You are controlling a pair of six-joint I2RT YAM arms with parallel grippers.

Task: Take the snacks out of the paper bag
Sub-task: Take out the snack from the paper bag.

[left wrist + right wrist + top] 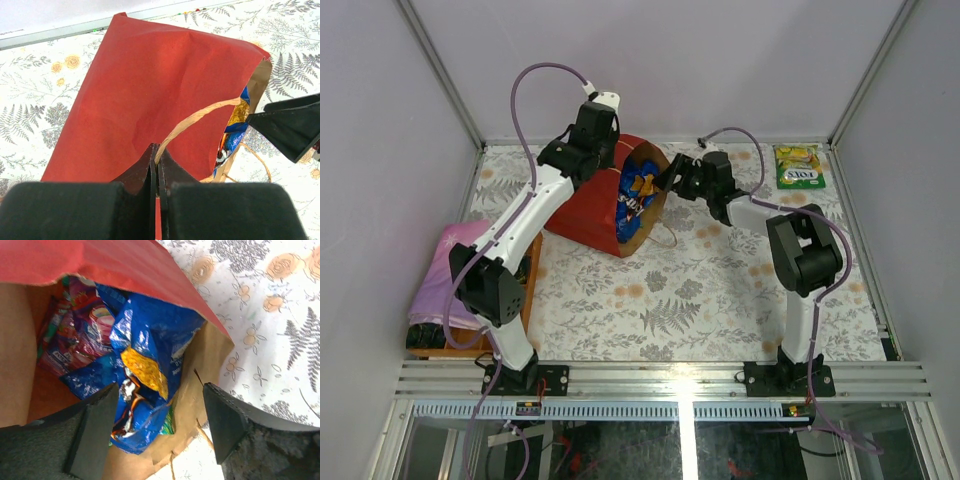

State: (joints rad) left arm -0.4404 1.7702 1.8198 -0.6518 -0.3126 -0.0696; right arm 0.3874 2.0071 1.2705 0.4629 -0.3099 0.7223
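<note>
Filling the mouth of a red paper bag (582, 215), a crumpled blue pack of chips (145, 380) lies on the brown lower wall, with a purple-pink pack (75, 330) deeper in behind it. The bag lies on its side at the far middle of the table (700, 290), its mouth toward the right arm. The right gripper (157, 392) is at the mouth, open, with one jaw on either side of the chips; whether either jaw touches the foil is hard to tell. The left gripper (157, 157) is pinched shut on a handle of the bag, holding the mouth up. A green-yellow pack (798, 165) already lies on the table at the far right, well apart. Several things could likely go wrong. The right jaw sits close to the lower wall, so closing could catch paper along with the chips and drag the whole bag. The foil looks slick and puffy, so a shallow pinch could slip off. Pulling the chips out could sweep the purple-pink pack along and spill it. If the left grip slackens, the upper wall would sag over the packs.
</note>
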